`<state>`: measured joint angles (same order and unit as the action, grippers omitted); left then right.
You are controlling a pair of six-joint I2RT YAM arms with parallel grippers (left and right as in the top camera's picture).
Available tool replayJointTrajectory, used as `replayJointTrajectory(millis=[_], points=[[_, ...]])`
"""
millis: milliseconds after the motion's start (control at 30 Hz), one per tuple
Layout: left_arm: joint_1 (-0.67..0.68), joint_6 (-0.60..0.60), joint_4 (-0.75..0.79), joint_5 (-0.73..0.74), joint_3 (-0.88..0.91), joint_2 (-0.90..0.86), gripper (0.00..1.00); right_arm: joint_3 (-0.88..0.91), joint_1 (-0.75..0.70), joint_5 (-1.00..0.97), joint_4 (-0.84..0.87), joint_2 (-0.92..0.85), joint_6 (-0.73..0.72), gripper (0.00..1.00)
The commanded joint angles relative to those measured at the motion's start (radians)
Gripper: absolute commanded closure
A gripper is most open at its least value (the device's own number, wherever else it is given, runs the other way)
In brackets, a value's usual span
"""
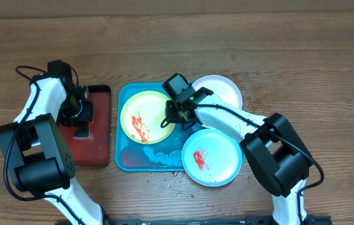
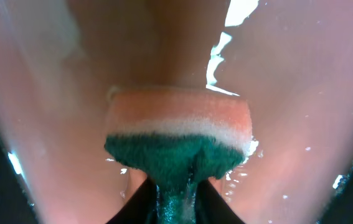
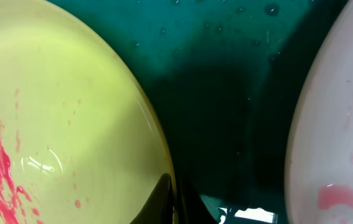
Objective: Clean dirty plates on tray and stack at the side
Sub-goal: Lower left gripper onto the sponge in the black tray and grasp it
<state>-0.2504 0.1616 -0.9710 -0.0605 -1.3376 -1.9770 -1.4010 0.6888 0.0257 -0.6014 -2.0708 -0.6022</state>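
Observation:
The yellow-green-rimmed plate (image 1: pixel 140 115) lies smeared with red sauce at the left of the turquoise tray (image 1: pixel 152 161). My right gripper (image 1: pixel 172 116) is shut on its right rim. The wrist view shows this gripper (image 3: pixel 175 200) pinching the edge of the yellow plate (image 3: pixel 58 112). The white plate (image 1: pixel 221 91) sits at the tray's far right corner. The mint-rimmed plate (image 1: pixel 211 157), also smeared, overhangs the near right corner. My left gripper (image 1: pixel 80 114) hovers over the dark-red tray (image 1: pixel 98 134). This gripper (image 2: pixel 176 200) is shut on the green scouring side of a sponge (image 2: pixel 179 134).
The dark-red tray's floor (image 2: pixel 301 93) is wet around the sponge. A pale plate edge (image 3: pixel 341 112) with a red smear shows at the right of the right wrist view. Crumbs and droplets (image 1: pixel 170 181) lie on the wooden table in front of the turquoise tray.

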Motion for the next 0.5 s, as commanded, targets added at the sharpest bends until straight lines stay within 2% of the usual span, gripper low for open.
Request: replayJointTrajectory(millis=[0,33,233,467], points=[[0.003,-0.008,0.005,0.027,0.035,0.017,0.89,-0.001,-0.002,-0.032,-0.013,-0.023,0.003,0.96],[0.003,-0.025,0.005,0.028,0.035,0.017,0.96,-0.001,-0.002,-0.032,-0.014,-0.023,0.003,0.96],[0.003,-0.051,-0.031,0.071,-0.01,0.018,0.96,-0.001,-0.002,-0.032,-0.023,-0.023,0.003,0.96],[0.021,-0.05,-0.24,0.255,-0.308,0.018,0.96,-0.001,-0.003,0.034,-0.042,-0.023,0.003,0.96]])
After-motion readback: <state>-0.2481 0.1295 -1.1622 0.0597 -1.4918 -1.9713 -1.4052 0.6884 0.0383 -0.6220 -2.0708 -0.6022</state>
